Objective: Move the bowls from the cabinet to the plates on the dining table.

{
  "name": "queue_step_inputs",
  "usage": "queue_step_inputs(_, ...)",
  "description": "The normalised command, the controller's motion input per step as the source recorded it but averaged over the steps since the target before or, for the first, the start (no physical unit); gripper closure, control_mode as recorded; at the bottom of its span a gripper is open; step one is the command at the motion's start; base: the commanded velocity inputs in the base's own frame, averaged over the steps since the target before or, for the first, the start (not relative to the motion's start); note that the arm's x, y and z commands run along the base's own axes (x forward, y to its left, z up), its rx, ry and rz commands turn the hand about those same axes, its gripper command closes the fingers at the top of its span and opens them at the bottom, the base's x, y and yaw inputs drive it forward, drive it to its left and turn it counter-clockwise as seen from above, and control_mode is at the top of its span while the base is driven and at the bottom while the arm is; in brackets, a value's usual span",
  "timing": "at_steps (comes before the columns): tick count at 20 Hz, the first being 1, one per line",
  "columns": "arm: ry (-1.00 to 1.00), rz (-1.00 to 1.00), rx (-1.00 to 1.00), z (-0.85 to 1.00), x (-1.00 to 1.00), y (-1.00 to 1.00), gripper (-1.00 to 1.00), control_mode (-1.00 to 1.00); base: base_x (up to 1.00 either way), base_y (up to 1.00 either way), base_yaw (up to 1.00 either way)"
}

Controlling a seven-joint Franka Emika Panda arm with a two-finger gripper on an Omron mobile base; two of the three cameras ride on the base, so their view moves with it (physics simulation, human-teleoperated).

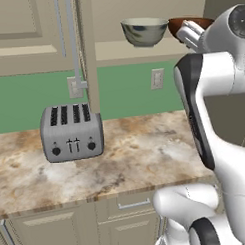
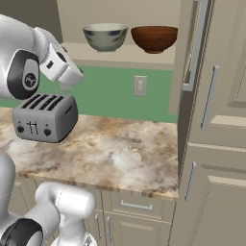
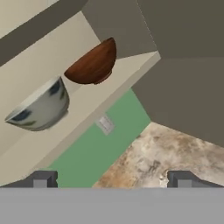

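Toaster (image 1: 72, 132) sat at the left: boxy brushed-silver four-slot unit with dark knobs, on a glossy mottled beige-brown stone worktop (image 1: 141, 159). Flat green backsplash (image 1: 126, 89) behind it carried pale rectangular wall outlets (image 1: 157, 79). Below the top were beige panelled drawers (image 2: 137, 205) with slim silver handles.

Cabinet (image 2: 202, 57) was open, beige panelled door swung out, long vertical silver bar handle (image 2: 196, 45) on it. Both bowls stood upright side by side on its plain matte shelf (image 2: 120, 54), not touching. Grey-white bowl (image 2: 105, 37) on the left, round, deep, glossy, with faint dark mottling. Reddish-brown bowl (image 2: 154, 39) to its right, smaller, glossy, on a small foot.

Gripper (image 3: 111, 180) was spread wide, the two dark square fingertips (image 3: 42, 179) far apart in the hand view, nothing between them, touching nothing. It sat in front of the shelf, apart from both bowls, aimed slightly down toward the shelf edge and backsplash.
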Motion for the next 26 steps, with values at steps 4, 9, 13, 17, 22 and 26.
queue_step_inputs(4, 0.00, 0.06, 0.09, 0.35, -0.05, 0.00, -1.00, -1.00, 0.00, 0.00, 0.00)
queue_step_inputs(9, 0.00, 0.03, 0.11, 0.19, 0.00, 0.00, -1.00, -1.00, 0.00, 0.00, 0.00)
queue_step_inputs(13, 0.00, 0.03, 0.10, 0.15, 0.00, 0.00, -1.00, -1.00, 0.00, 0.00, 0.00)
queue_step_inputs(17, 0.00, 0.00, 0.13, 0.00, 0.08, -0.02, -1.00, -1.00, 0.00, 0.00, 0.00)
queue_step_inputs(22, -0.01, 0.00, 0.08, -0.28, 0.04, -0.03, -1.00, -1.00, 0.00, 0.00, 0.00)
queue_step_inputs(26, 0.00, 0.00, 0.02, -0.18, 0.00, 0.00, -1.00, -1.00, 0.00, 0.00, 0.00)
